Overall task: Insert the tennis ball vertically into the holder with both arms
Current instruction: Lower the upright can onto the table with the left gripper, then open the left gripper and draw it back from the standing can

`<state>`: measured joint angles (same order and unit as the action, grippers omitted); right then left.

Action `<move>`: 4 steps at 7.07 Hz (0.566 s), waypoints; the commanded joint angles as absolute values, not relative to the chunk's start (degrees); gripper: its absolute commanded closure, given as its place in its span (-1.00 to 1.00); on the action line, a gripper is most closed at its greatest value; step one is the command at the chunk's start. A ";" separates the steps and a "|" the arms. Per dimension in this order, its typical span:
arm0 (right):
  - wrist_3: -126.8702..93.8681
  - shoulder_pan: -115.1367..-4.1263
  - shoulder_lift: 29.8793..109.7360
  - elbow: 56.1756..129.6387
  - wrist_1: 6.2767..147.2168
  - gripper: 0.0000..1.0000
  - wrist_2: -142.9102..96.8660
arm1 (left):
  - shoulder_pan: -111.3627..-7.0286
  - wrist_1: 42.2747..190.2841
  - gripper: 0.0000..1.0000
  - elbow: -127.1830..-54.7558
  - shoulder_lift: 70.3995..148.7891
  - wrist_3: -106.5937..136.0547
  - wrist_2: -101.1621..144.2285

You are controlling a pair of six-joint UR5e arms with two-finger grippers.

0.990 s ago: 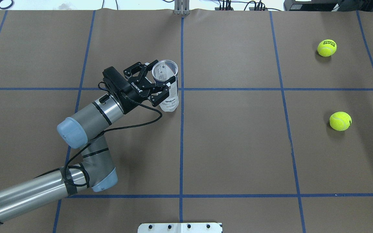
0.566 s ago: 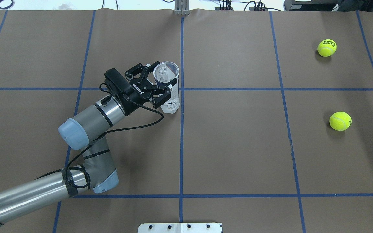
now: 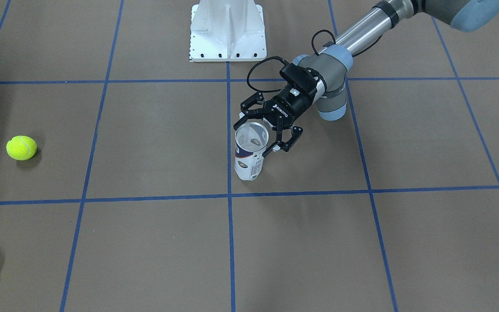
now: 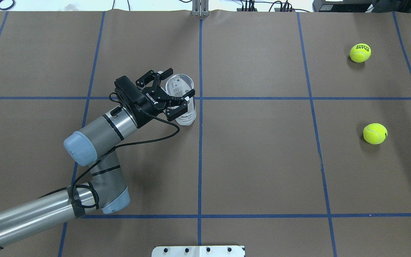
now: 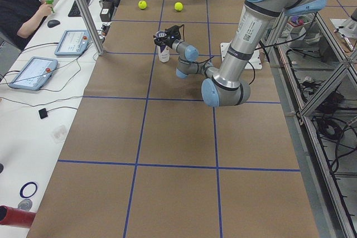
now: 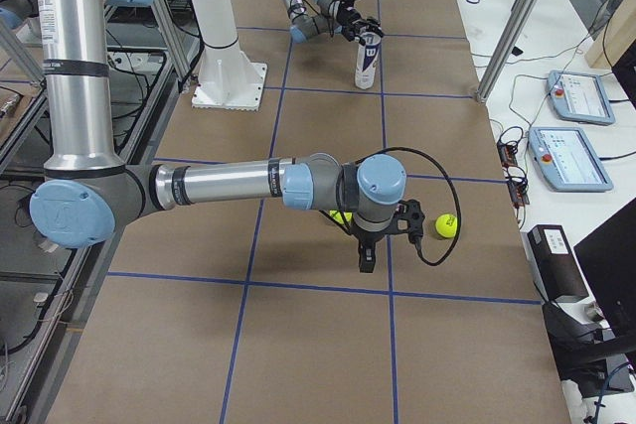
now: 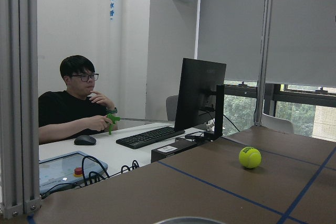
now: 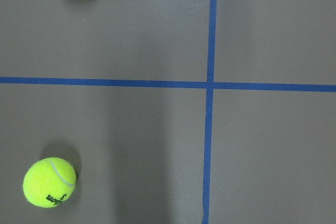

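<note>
Brown paper-covered table (image 4: pixel 262 160) with a blue tape grid is carrying everything. Silver-grey left arm (image 4: pixel 98 128) is reaching to mid-table; silver-grey right arm (image 6: pixel 229 186) is hanging over its own end. Clear plastic cylindrical holder with a navy-and-white label (image 3: pixel 248 164) is standing upright by the centre line, mouth up for a vertical drop. The left hand (image 3: pixel 254 138) is around its upper wall; can't tell whether it's pinching it or has let go. The right hand (image 6: pixel 364 257) is hovering near two yellow-green felt tennis balls (image 4: pixel 375 133), probably lining up a pick; its jaws are wide open.

2 ea: tennis balls (image 4: pixel 360 53) (image 4: pixel 375 133), arms (image 4: pixel 98 130) (image 6: pixel 229 186); 1 ea: holder (image 3: pixel 249 164), pedestal (image 3: pixel 227 30), person (image 7: pixel 68 111)
</note>
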<state>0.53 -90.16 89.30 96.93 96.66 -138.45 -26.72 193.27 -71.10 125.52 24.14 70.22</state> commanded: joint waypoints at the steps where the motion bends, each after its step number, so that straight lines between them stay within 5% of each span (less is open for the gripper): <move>1: 0.53 -90.18 89.38 96.94 96.59 -0.98 -138.52 | -26.72 193.27 -0.98 -74.77 126.12 24.35 70.22; 4: 0.53 -90.18 89.12 97.38 96.59 -0.98 -138.52 | -30.30 182.01 -0.98 -86.07 123.86 24.17 71.88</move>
<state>0.53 -90.18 89.26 97.16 96.59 -138.51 -28.49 188.85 -80.13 125.38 24.13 70.94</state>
